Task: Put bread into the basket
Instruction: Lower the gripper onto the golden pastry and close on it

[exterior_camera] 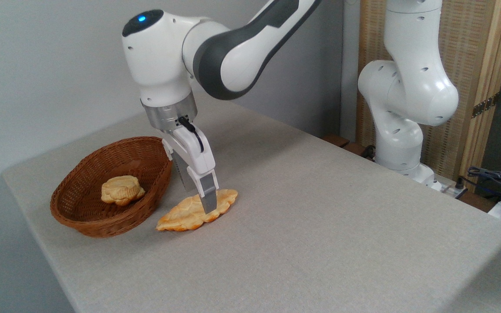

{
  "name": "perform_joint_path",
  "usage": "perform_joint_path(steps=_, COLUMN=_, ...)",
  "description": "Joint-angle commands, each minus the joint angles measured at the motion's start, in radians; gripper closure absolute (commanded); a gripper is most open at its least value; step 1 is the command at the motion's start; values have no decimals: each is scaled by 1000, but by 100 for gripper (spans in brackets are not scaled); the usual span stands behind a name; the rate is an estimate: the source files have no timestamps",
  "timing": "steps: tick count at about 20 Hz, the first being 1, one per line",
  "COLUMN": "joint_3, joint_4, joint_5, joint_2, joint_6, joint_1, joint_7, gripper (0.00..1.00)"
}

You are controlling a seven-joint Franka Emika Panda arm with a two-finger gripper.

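Lying flat on the grey table (pixel 320 243), the golden braided bread (pixel 189 215) sat beneath the white pincer (pixel 202 201), whose fingers straddled it, spread, beside the brown wicker basket (pixel 102 217).

We see the arm reach in from the upper right, its grey-and-white elbow link sloping down to a bulky white wrist with a blue light on top. Below the wrist a metal ring carries the claw (pixel 199 199), which points downward and leans a little to the right. One grey finger (pixel 209 198) faces us nearly edge-on, the other stands apart to its left, so we can see the gap between them. The white base column stands upright at the right.
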Motion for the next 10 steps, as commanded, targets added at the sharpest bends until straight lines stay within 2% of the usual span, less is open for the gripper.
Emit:
perform_joint_path(steps=1, joint_3=7, joint_4=-25, joint_5=-10, joint_2=5, joint_6=55, joint_1=-18, joint_7=10, gripper=0)
perform_joint_path(steps=7, joint_3=9, joint_4=-25, joint_5=22, joint_2=32, joint_6=97, joint_1=-27, joint_7=15, gripper=0)
perform_joint_path(steps=8, joint_3=9, joint_4=-25, joint_5=23, joint_2=32, joint_6=98, joint_1=-27, joint_7=17, gripper=4)
perform_joint_path(steps=9, joint_3=9, joint_4=-24, joint_5=23, joint_2=34, joint_6=98, joint_1=-27, joint_7=17, gripper=18)
perform_joint_path(steps=10, joint_3=9, joint_4=-24, joint_5=22, joint_2=32, joint_6=98, joint_1=-27, joint_7=17, gripper=37)
